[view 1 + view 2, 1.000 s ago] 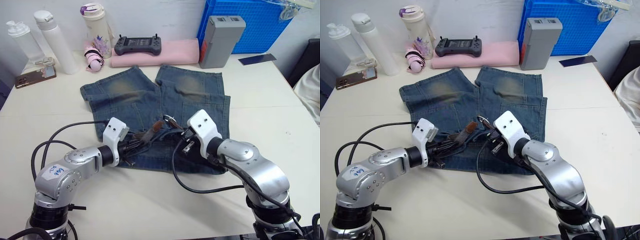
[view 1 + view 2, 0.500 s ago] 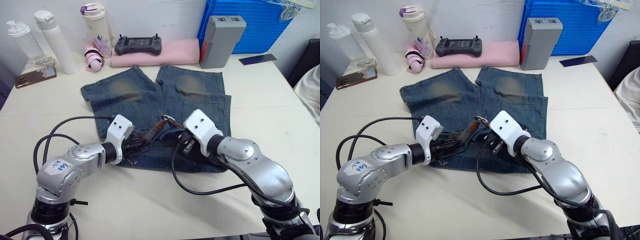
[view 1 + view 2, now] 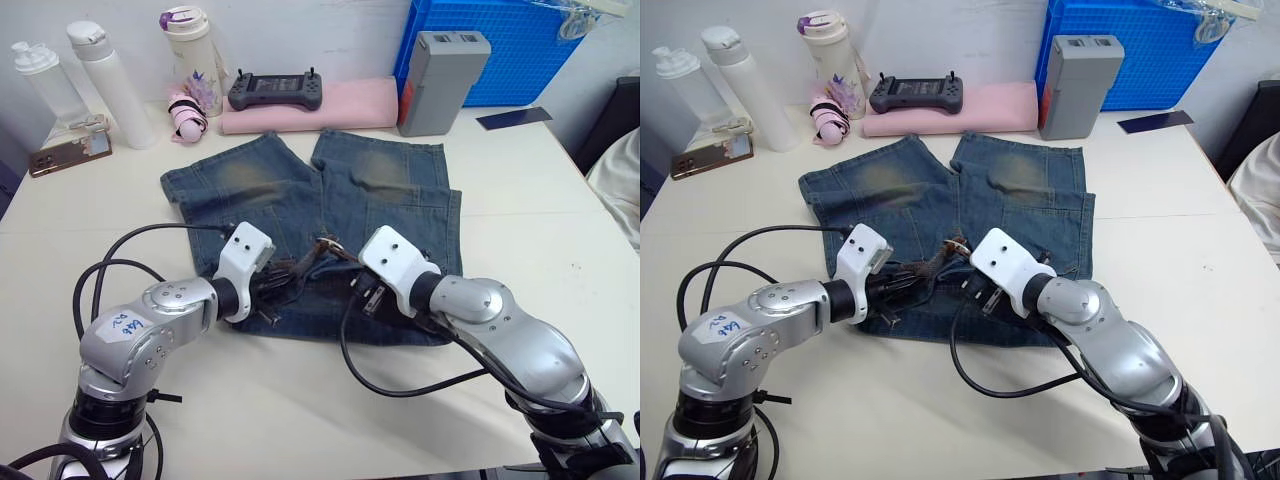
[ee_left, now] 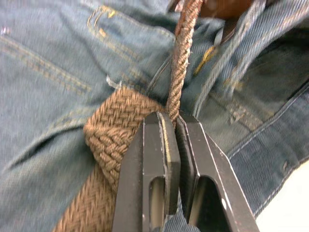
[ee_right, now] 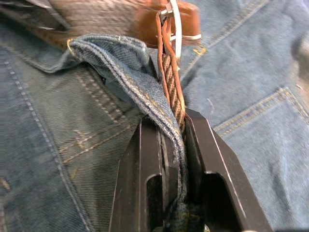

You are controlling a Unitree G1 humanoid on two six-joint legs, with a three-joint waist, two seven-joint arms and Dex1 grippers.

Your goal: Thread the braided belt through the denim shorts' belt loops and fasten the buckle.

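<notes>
The denim shorts lie flat on the table, waistband toward me. The braided belt lies bunched at the waistband between my two grippers, its silver buckle raised at the middle. My left gripper is shut on an edge-on stretch of the belt. My right gripper is shut on the belt together with a fold of denim waistband, just below the buckle and its brown leather end. Which denim strip is a belt loop I cannot tell.
Along the back edge stand bottles, a pink rolled cloth with a black controller on it, a grey box and a blue crate. A phone lies at the far left. A whitish cloth shows at the right edge.
Both grippers have drawn closer together over the waistband: the left moved right and slightly away from me, the right moved left. The belt between them is more bunched.
</notes>
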